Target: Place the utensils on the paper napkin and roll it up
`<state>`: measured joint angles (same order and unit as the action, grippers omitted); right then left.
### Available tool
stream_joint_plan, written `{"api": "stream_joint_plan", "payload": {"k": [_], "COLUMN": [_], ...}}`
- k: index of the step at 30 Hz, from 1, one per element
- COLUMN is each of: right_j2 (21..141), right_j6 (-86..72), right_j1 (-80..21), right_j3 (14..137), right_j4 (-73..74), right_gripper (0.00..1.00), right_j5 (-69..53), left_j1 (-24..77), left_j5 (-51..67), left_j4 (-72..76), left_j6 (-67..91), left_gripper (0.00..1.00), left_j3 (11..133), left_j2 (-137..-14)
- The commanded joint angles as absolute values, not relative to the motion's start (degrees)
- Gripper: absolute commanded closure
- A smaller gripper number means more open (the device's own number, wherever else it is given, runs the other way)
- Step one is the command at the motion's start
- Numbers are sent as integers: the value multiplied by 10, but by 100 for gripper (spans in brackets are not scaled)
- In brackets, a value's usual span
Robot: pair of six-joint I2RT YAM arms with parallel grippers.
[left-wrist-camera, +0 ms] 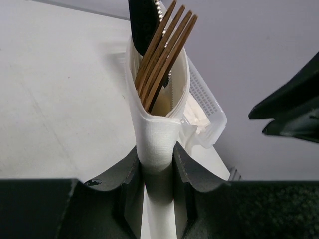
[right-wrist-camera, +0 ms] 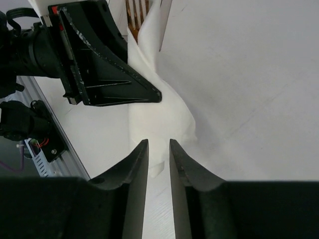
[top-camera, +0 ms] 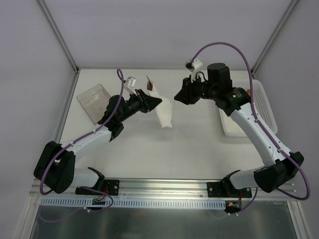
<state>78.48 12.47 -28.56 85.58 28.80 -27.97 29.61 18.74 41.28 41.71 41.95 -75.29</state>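
One firm pinch matters: left claw clamps the paper napkin around the utensils. Right claw, slightly parted and empty, should tuck the loose end tightly.

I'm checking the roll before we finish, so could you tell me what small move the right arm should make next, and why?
Probably ease the right gripper forward and close on the loose end of the paper napkin. The left gripper pinches the napkin around the utensils, but the end facing the right gripper flares wide, and those jaws stand open, short of it.
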Motion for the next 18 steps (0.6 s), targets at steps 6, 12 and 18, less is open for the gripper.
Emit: {"api": "stream_joint_plan", "payload": {"k": [6, 12, 18], "right_j2": [819, 838, 841], "right_j6": [103, 81, 82], "right_j1": [-343, -343, -343], "right_j3": [852, 830, 816], "right_j4": [275, 258, 244], "right_gripper": [61, 55, 46], "right_j5": [-254, -311, -327], "left_j1": [330, 337, 338], "left_j5": [113, 117, 139], "left_j4": [402, 417, 438], "left_j6": [407, 414, 424], "left_gripper": [100, 100, 100], "left_j3": [447, 448, 446], "left_j2": [-708, -706, -706]}}
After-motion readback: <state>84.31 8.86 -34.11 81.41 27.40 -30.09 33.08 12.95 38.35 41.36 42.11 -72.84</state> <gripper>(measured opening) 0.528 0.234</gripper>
